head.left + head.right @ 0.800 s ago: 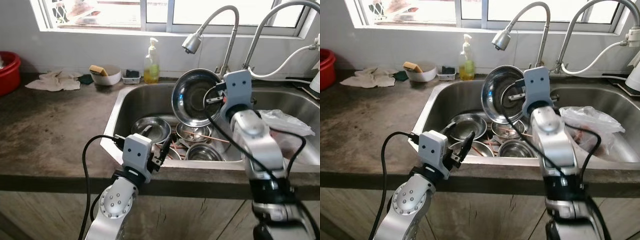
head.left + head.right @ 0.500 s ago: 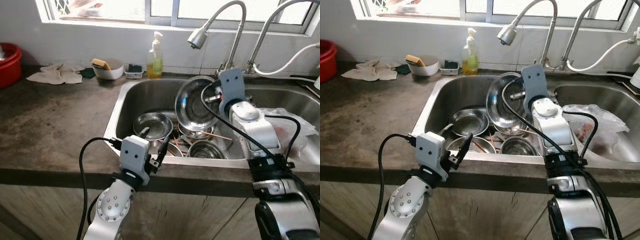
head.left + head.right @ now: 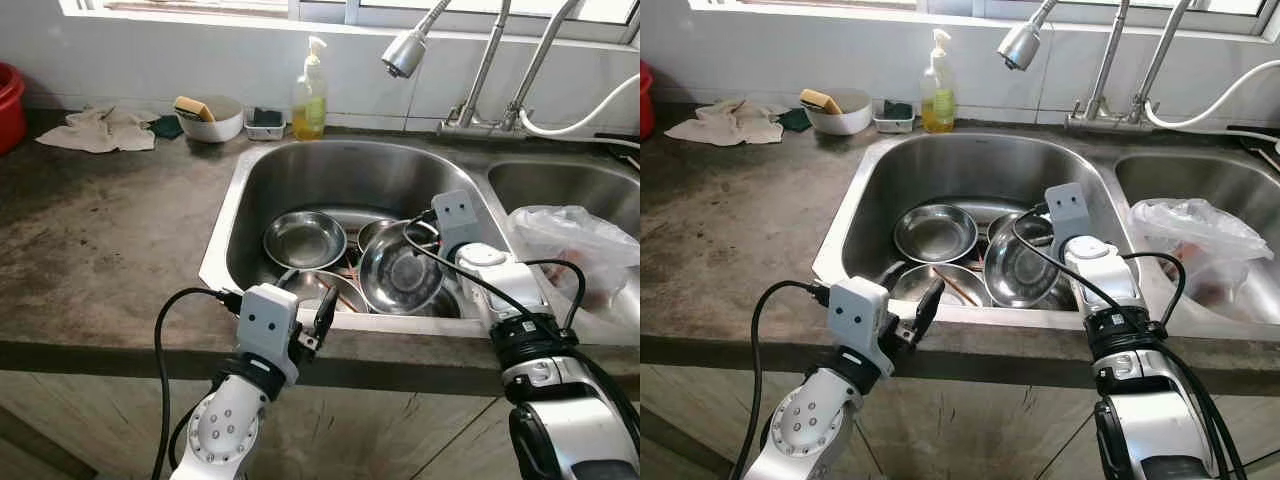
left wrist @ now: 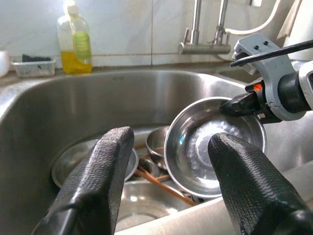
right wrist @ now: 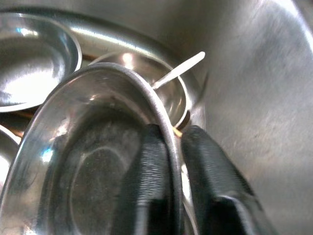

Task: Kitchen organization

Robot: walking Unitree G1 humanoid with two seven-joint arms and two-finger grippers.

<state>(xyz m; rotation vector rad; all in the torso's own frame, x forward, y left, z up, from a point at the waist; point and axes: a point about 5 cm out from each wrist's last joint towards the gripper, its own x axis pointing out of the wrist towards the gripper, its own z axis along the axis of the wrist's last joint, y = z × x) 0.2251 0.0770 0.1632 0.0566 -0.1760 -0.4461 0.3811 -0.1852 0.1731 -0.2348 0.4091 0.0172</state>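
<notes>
Right gripper (image 5: 168,196) pinched the rim of a steel bowl (image 3: 400,275), tilted low in the sink (image 3: 250,200) among other bowls (image 3: 303,238), likely for sorting dishes. Left gripper (image 4: 171,196) hovered open at the counter (image 3: 100,250) edge, facing the basin, probably ready to assist.
</notes>
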